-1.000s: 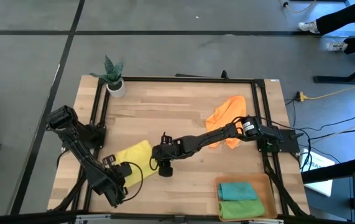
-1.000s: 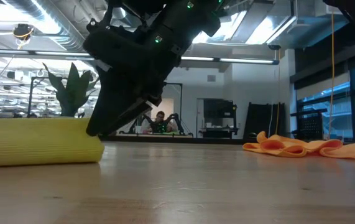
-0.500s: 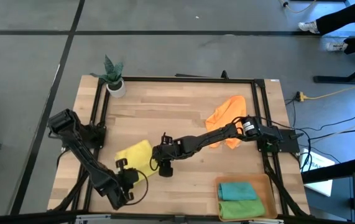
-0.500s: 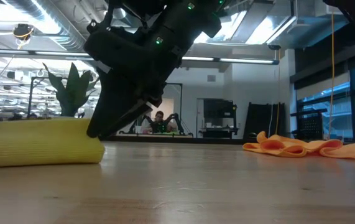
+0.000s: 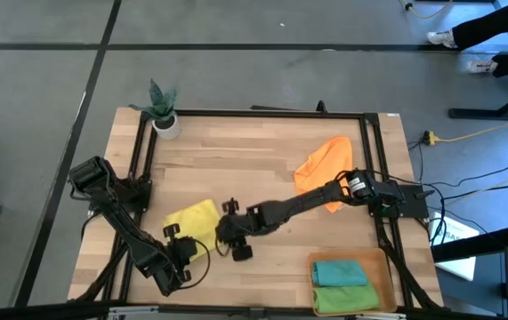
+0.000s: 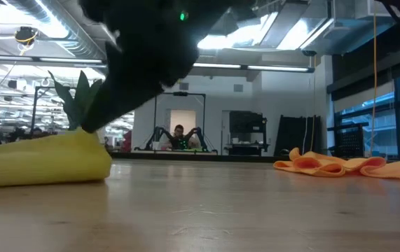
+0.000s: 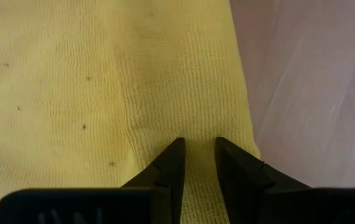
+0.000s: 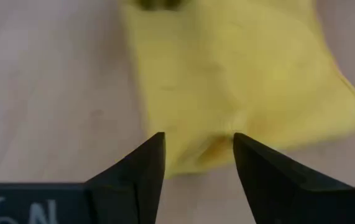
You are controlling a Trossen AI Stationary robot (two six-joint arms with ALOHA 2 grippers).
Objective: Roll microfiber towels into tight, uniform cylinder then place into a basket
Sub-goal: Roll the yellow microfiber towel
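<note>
The yellow towel [image 5: 193, 220] lies folded or loosely rolled on the table's left half. It also shows in the low view [image 6: 38, 157]. My left gripper [image 5: 181, 246] is at the towel's near edge, its fingers nearly together with yellow cloth [image 7: 102, 74] under them. My right gripper [image 5: 227, 236] is open at the towel's right end, and the towel's corner [image 8: 196, 155] lies in the gap between its fingers. The orange towel [image 5: 323, 164] lies crumpled at the far right. The teal towel [image 5: 340, 271] and the green towel [image 5: 344, 298] lie rolled in the basket [image 5: 383, 267]. My left gripper rests its two part-open fingers on the yellow towel, on a ridge of cloth [image 7: 197, 124] near the towel's near edge. The fingers come slanting down from the near side. The towel rests on the table. I cannot tell whether my right gripper touches the towel corner between its open fingers.
A small white plant pot [image 5: 165, 124] stands at the far left corner. The table's black frame [image 5: 236, 113] runs along its edges. Bare wood [image 5: 262, 276] lies between the yellow towel and the basket. A person sits in the room far behind the table [image 6: 179, 136].
My left gripper has moved a little toward the table's right, up to the yellow towel's near edge. My right gripper has swung toward the near edge and risen a little at the towel's right end. The towel's right end has risen into a hump.
</note>
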